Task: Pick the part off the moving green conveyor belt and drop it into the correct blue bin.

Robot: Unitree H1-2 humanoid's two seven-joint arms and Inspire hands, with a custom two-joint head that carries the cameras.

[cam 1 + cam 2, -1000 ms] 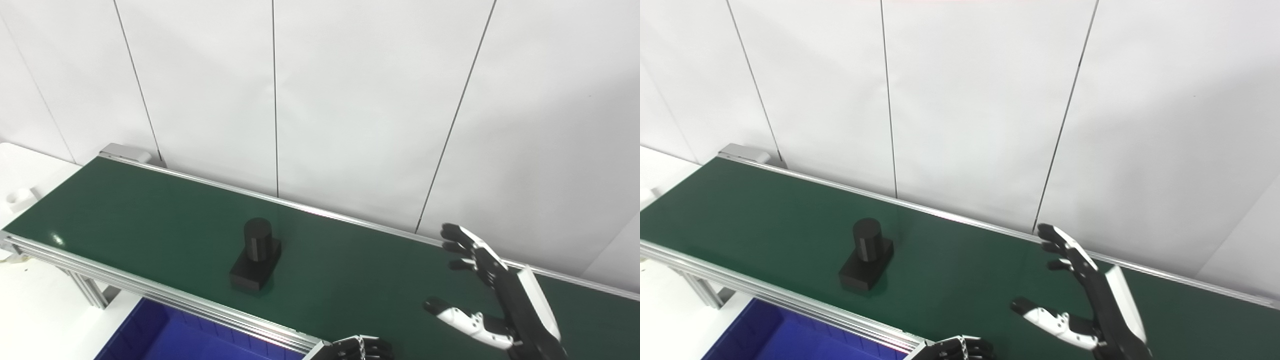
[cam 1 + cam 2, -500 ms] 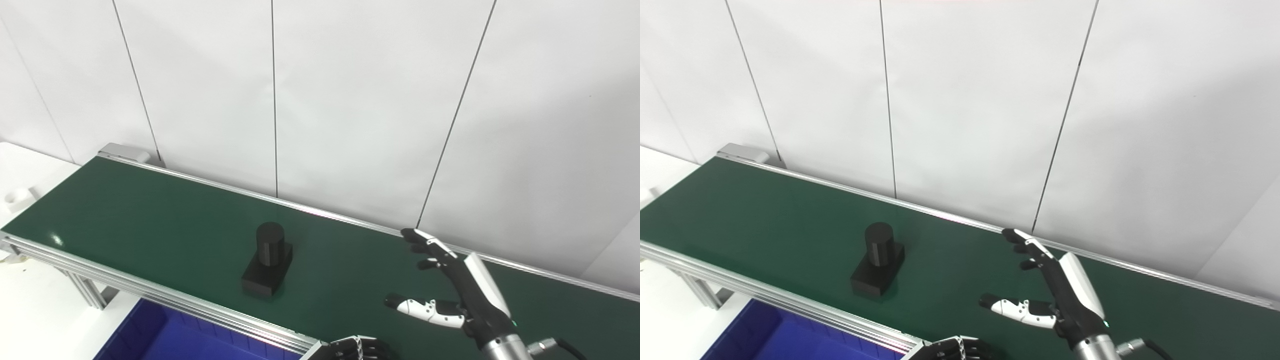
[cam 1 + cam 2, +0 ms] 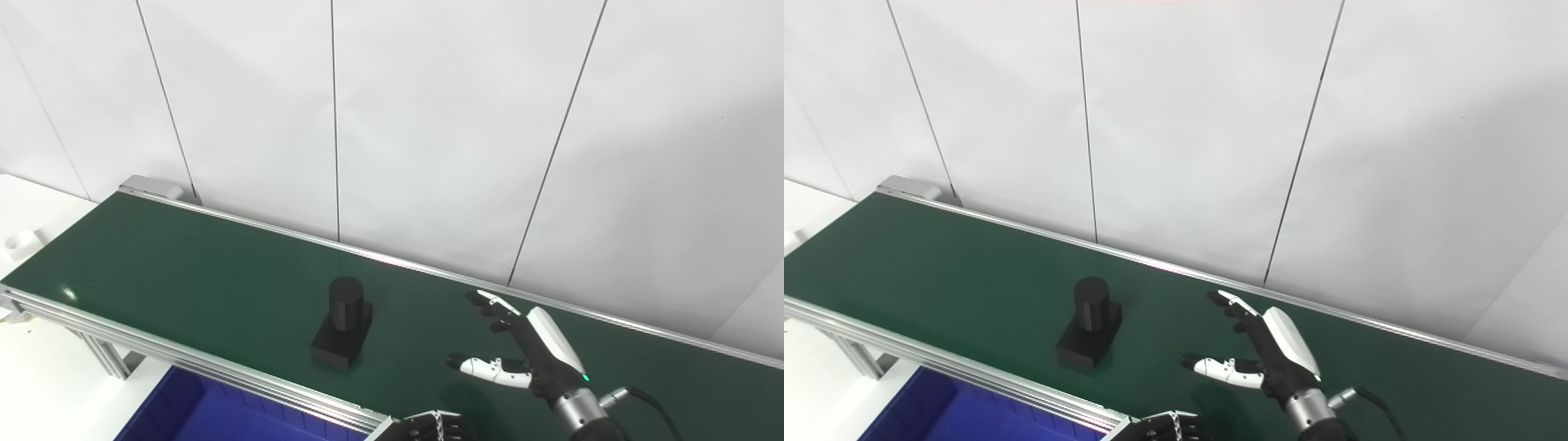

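Currently the black part [image 3: 343, 331] stands upright on the green conveyor belt [image 3: 184, 269], near its front rail. Right hand [image 3: 527, 355] hovers spread wide, empty, well right of the part. Left hand [image 3: 429, 427]: state indeterminate. Recommended: close squarely around the cylinder, timed to belt travel.

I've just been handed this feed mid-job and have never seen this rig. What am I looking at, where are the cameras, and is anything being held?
Both pictures come from two cameras side by side on a humanoid robot's head, looking down at the same scene. The long green conveyor belt runs along a white wall. On it stands one black part, a cylinder on a square base, touched by nothing. The right hand is over the belt to the part's right, fingers apart, holding nothing. Only the left hand's dark fingers peek in at the bottom edge, too little to judge. A blue bin sits below the belt's near rail.
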